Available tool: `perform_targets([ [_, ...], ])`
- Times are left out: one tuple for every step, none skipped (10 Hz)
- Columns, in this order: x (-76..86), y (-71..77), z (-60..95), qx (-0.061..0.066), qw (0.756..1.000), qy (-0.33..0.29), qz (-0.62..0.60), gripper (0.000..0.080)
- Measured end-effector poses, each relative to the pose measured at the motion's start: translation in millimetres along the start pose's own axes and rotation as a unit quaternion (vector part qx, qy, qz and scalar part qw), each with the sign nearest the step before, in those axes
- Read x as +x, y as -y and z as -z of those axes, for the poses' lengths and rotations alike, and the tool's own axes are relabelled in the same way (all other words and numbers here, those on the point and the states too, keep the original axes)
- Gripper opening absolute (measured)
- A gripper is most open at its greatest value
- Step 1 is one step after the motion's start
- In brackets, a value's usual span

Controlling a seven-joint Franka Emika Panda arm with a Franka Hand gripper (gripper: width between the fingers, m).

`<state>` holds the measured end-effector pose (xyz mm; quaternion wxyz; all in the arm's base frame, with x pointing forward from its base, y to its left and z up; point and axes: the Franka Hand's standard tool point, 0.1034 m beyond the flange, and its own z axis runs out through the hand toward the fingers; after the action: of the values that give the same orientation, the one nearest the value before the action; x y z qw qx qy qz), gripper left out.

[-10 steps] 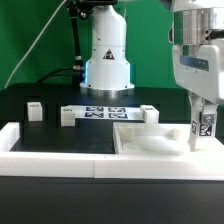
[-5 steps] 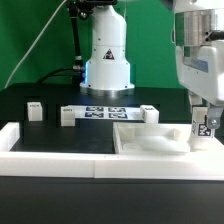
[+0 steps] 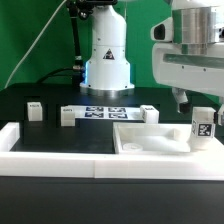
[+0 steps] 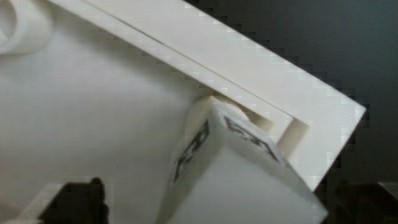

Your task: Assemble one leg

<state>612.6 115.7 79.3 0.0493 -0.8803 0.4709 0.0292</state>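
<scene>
Evidently the leg [image 3: 203, 127] stood upright at the panel's [image 3: 150, 143] near corner on the exterior view's right. The gripper [image 3: 197, 100] hung above it, spread wide and empty. Whether the leg was fully seated was unclear.

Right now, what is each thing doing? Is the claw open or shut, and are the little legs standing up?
gripper: open, above the leg, holding nothing.
leg: upright at the panel's corner, not held.
spare legs: loose on the table, apart from each other.
panel: lying flat.
marker board: lying flat.
</scene>
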Motion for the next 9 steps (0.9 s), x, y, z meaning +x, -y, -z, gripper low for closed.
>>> perform_targets([
  [-0.7, 0.0, -0.3, -0.005, 0.998, -0.005, 0.056, 0.0649],
  [-1.4, 0.4, -0.8, -0.016, 0.994, -0.012, 0.112, 0.0649],
  [-3.2, 2.3, -2.3, -0.032, 0.983, -0.019, 0.178, 0.0649],
  [-3.9, 4.0, -3.0, -0.038, 0.977, -0.016, 0.210, 0.0649],
  [-3.1, 5.6, -2.4, -0.040, 0.971, -0.013, 0.235, 0.0649],
  [0.0, 5.7, -1.7, -0.040, 0.963, -0.010, 0.267, 0.0649],
  [3.5, 4.5, -0.9, -0.040, 0.961, -0.010, 0.273, 0.0649],
  [3.7, 4.6, -0.5, -0.040, 0.954, -0.009, 0.298, 0.0649],
  [3.7, 4.8, -0.4, -0.040, 0.946, -0.009, 0.322, 0.0649],
])
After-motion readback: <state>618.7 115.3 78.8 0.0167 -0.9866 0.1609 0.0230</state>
